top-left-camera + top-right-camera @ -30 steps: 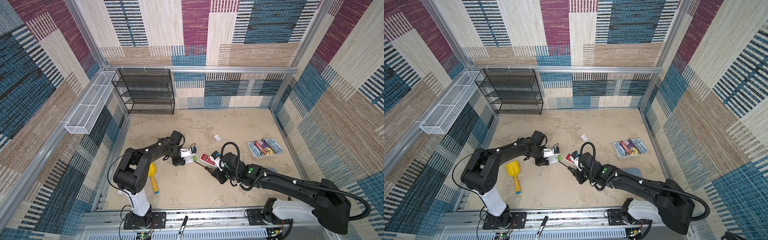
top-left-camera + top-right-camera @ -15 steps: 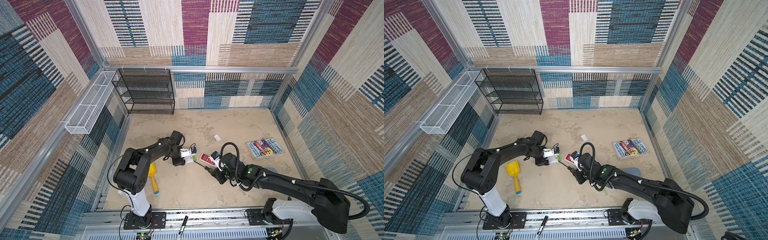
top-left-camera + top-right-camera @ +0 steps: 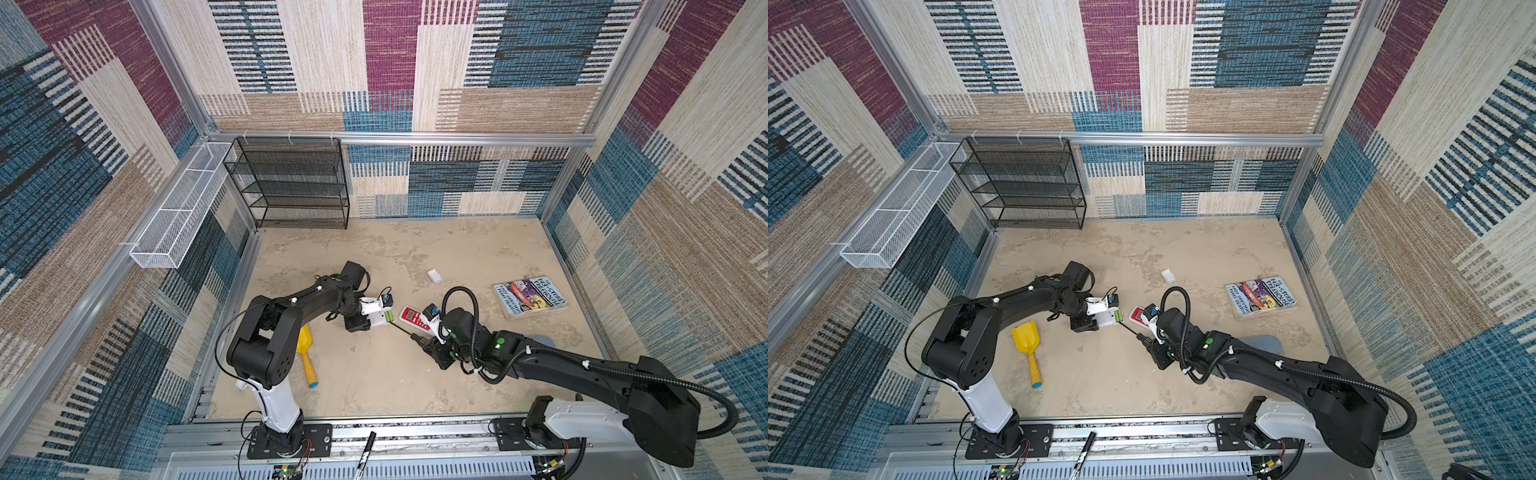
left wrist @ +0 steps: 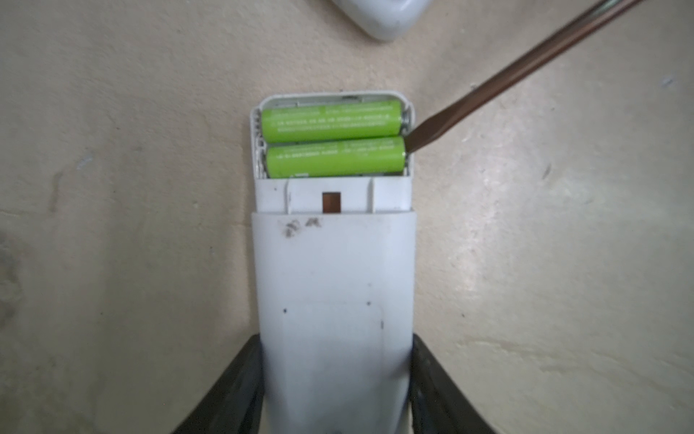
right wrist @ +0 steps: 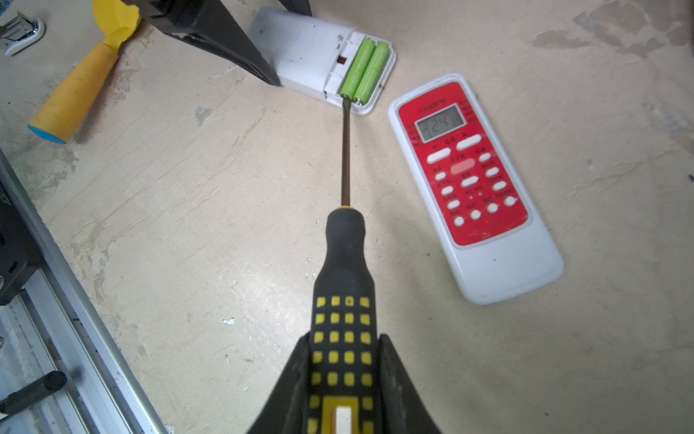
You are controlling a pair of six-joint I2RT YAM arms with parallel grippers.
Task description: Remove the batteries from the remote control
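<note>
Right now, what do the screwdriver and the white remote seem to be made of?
Screwdriver: thin shaft looks like metal, brownish sheen; handle seems matte black rubber or plastic with yellow squares. White remote: likely plastic, smooth matte shell with moulded seams and scuff marks.

Far side of my screwdriver (image 5: 344, 255): red remote (image 5: 473, 188) lies near, a narrow lane between.
Near side: bare floor (image 5: 225, 225) (widest way in), yellow scoop (image 5: 75, 90) well apart.
White remote (image 4: 334, 282), battery end: my blade tip sits there.
</note>
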